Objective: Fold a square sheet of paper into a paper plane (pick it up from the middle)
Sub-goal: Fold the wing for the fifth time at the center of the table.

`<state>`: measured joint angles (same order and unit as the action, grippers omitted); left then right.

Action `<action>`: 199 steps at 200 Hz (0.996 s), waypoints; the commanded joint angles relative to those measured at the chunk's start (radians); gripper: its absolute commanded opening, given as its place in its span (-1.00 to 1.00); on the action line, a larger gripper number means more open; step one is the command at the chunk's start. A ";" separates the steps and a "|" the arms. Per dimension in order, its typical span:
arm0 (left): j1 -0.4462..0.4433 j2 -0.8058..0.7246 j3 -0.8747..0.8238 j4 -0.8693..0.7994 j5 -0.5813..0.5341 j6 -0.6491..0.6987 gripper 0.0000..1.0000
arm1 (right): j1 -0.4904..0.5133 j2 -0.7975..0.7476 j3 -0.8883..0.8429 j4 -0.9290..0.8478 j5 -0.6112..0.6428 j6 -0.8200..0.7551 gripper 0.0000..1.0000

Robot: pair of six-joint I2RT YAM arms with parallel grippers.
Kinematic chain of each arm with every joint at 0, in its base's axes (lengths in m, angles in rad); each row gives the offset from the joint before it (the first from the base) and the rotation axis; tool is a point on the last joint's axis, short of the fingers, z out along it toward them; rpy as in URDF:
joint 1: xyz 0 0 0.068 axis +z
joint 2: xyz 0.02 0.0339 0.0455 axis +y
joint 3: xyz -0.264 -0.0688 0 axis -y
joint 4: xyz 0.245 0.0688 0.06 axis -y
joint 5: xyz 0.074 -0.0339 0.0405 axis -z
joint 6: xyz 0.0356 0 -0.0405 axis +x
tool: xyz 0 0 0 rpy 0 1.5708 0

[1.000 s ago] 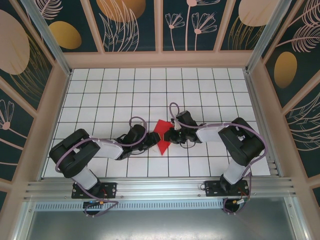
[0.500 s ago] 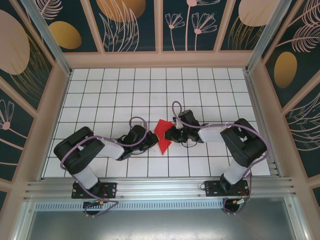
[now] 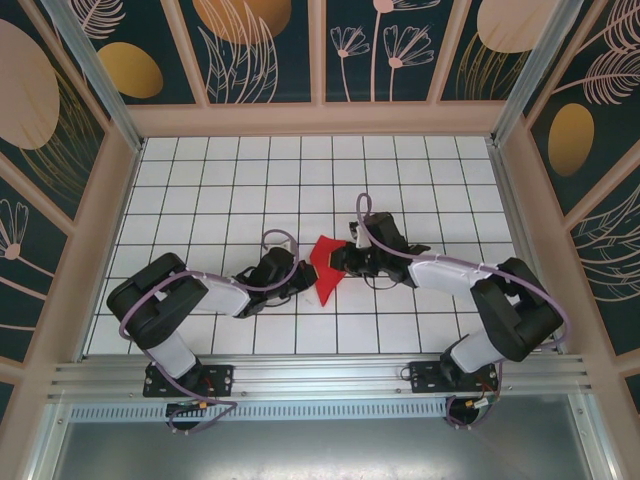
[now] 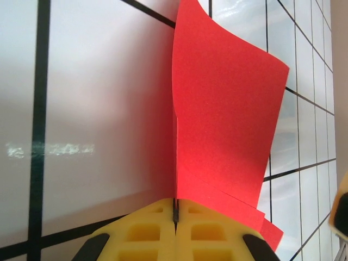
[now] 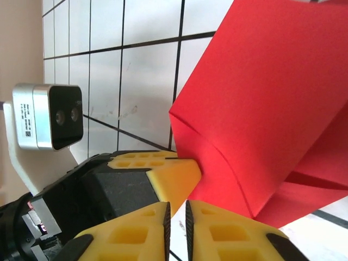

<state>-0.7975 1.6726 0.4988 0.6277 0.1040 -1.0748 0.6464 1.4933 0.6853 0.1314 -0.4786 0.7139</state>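
The red sheet of paper (image 3: 324, 264) sits a little nearer than the middle of the tiled table (image 3: 200, 180), between the two arms. It is partly folded, with creases and doubled layers along one side.

The left gripper (image 3: 306, 282) reaches in from the table's left half. In its wrist view its yellow fingers (image 4: 147, 231) are clenched tight on the lower edge of the sheet (image 4: 223, 119), which rises from the pinch and curves over the tiles.

The right gripper (image 3: 343, 262) comes in from the table's right half and is raised above the sheet's other side. In its wrist view its fingers (image 5: 234, 234) are drawn nearly together with a thin dark slit between them. The paper's (image 5: 261, 109) lower corner lies below their tips, and no layer is caught.
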 commanded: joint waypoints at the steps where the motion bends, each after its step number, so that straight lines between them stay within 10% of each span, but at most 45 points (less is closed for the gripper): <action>1: 0.004 -0.020 0.024 -0.005 0.003 0.042 -1.00 | 0.017 0.041 0.012 0.018 -0.023 0.014 -0.64; 96: 0.003 0.029 0.048 0.016 0.072 0.079 -0.97 | 0.007 0.131 -0.083 0.063 0.020 0.022 -0.67; 166: 0.003 0.036 0.088 -0.019 0.123 0.141 -0.55 | -0.028 0.125 -0.169 0.129 0.000 -0.025 -0.67; 199: 0.003 0.036 0.104 -0.056 0.109 0.169 -0.89 | -0.034 0.096 -0.150 0.122 -0.026 -0.030 -0.65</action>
<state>-0.7975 1.6985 0.5777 0.6071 0.2058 -0.9531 0.6262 1.6108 0.5468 0.2676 -0.5114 0.7124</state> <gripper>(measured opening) 0.103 0.170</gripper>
